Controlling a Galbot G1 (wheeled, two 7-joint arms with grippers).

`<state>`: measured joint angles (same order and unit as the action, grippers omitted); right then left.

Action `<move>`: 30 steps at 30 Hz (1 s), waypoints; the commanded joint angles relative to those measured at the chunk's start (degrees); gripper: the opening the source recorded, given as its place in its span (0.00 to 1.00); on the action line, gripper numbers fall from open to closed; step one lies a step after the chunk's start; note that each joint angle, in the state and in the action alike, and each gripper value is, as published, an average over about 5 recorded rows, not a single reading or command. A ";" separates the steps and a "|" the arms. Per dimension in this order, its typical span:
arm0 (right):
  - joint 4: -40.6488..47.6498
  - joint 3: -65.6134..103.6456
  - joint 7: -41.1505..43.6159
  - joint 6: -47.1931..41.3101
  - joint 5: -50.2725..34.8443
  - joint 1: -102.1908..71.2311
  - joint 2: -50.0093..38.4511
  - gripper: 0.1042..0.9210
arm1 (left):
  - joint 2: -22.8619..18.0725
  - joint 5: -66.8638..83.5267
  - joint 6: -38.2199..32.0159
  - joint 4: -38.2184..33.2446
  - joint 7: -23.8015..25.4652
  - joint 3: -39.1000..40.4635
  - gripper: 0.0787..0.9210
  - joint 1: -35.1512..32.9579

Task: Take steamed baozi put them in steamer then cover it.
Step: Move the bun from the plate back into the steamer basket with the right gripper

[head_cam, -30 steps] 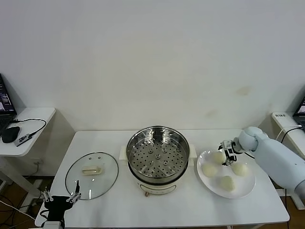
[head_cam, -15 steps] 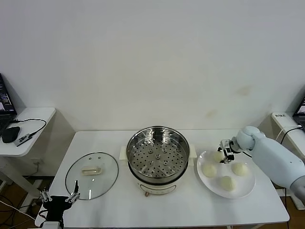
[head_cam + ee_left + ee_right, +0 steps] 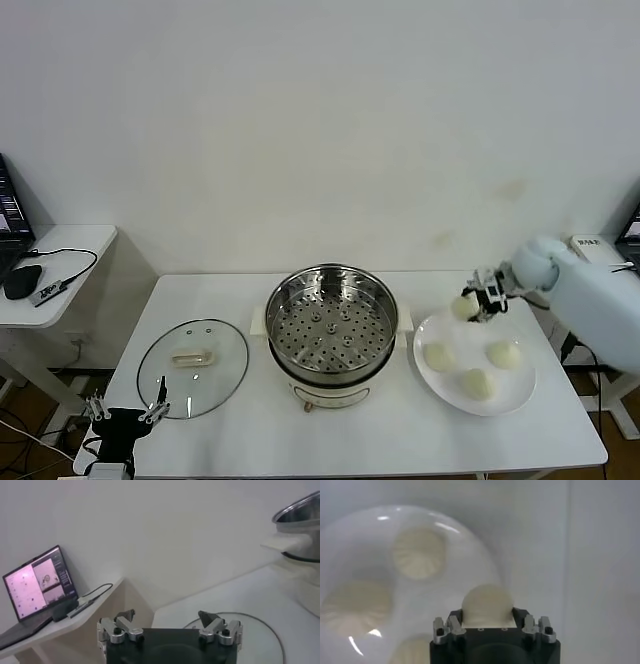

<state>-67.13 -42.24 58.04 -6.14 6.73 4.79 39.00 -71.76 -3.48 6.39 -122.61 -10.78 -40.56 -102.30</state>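
My right gripper point(image 3: 470, 303) is shut on one steamed baozi point(image 3: 462, 307), a smooth cream-white bun, and holds it lifted above the far edge of the white plate point(image 3: 520, 395). The right wrist view shows this baozi point(image 3: 486, 605) clamped between the jaws. Three more baozi point(image 3: 440, 356) point(image 3: 503, 354) point(image 3: 477, 383) lie on the plate. The steamer point(image 3: 331, 330), a shiny steel pot with a perforated tray, stands at the table's middle, to the left of the held bun. The glass cover point(image 3: 193, 366) lies flat on the table's left. My left gripper point(image 3: 126, 412) hangs open at the table's front left edge.
A side table point(image 3: 60, 265) with a mouse and cable stands at the far left; the left wrist view shows a lit laptop point(image 3: 37, 587) on it. The steamer's white side handle point(image 3: 287, 541) juts toward the cover. Another small table point(image 3: 600, 250) sits at the far right.
My right gripper closed on the far baozi and raised it off the plate, drawing slightly up and back. The left arm stayed put.
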 commanded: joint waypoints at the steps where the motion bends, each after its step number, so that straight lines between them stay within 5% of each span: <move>1: -10.01 -17.41 0.16 -2.29 -15.93 26.42 0.92 0.64 | 0.14 0.08 0.00 -0.18 0.03 0.13 0.88 0.07; 15: -12.69 -28.76 -4.83 3.32 -20.78 32.45 18.84 0.64 | 0.18 0.46 0.01 -0.19 -0.23 -0.32 0.88 0.56; 30: -7.31 -34.73 -6.08 20.30 -1.74 26.07 28.35 0.64 | -1.80 0.34 -0.07 -0.44 -0.64 -0.39 0.88 0.56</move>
<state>-77.12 -71.79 53.03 3.33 -5.91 32.36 60.05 -73.40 -3.12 6.33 -123.11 -11.33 -40.97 -101.72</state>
